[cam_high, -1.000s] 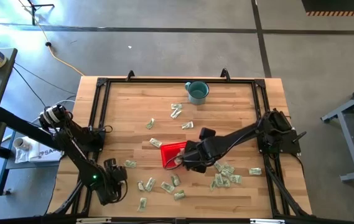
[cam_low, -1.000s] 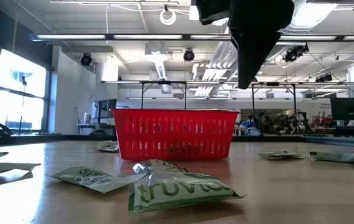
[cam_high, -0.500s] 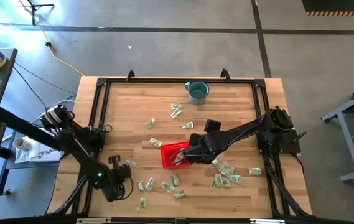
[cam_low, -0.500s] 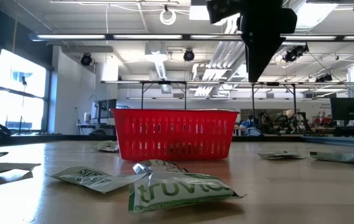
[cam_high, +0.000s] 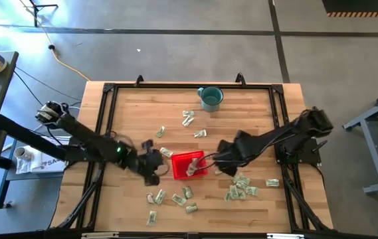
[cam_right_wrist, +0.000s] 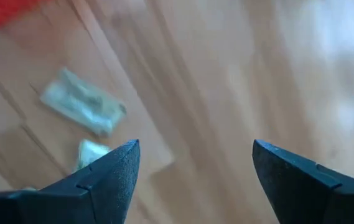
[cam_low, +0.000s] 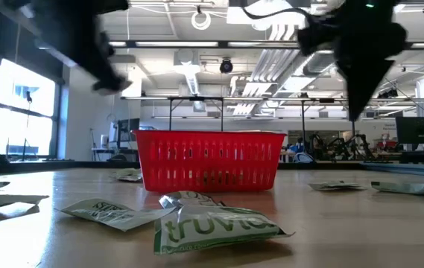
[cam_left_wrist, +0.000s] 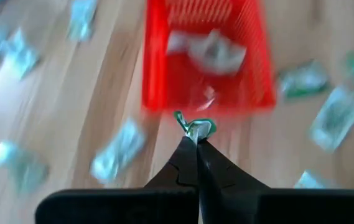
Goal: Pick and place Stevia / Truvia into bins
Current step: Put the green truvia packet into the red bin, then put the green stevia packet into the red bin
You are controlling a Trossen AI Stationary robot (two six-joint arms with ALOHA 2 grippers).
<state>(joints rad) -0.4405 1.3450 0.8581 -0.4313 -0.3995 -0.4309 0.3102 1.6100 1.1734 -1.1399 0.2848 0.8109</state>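
Note:
The red basket (cam_high: 190, 164) stands mid-table with a few Stevia / Truvia packets (cam_left_wrist: 209, 50) inside. More packets lie on the wood in front of it (cam_high: 175, 197), to its right (cam_high: 240, 188) and behind it (cam_high: 189, 118). My left gripper (cam_high: 154, 171) hovers just left of the basket, shut on one crumpled packet (cam_left_wrist: 195, 126). To the right of the basket is my right gripper (cam_high: 216, 162), open, with nothing between its fingers (cam_right_wrist: 195, 149). My left gripper pinches a small crumpled green-and-white packet (cam_left_wrist: 196, 127) between its two fingertips. The packet sticks out past the tips, lifted clear of the table, just short of the basket's left wall (cam_left_wrist: 155, 93). The fingers slant down from the table's left side.
A teal mug (cam_high: 210, 97) stands at the far edge. A black frame (cam_high: 109, 89) runs around the wooden top. Loose packets (cam_low: 212, 223) lie close to the near edge, and two more (cam_right_wrist: 83, 102) lie under my right gripper.
My left gripper has swung from the table's near-left corner up and toward the basket's left side. My right gripper has drawn back from over the basket toward the table's right edge. The basket has stayed put.

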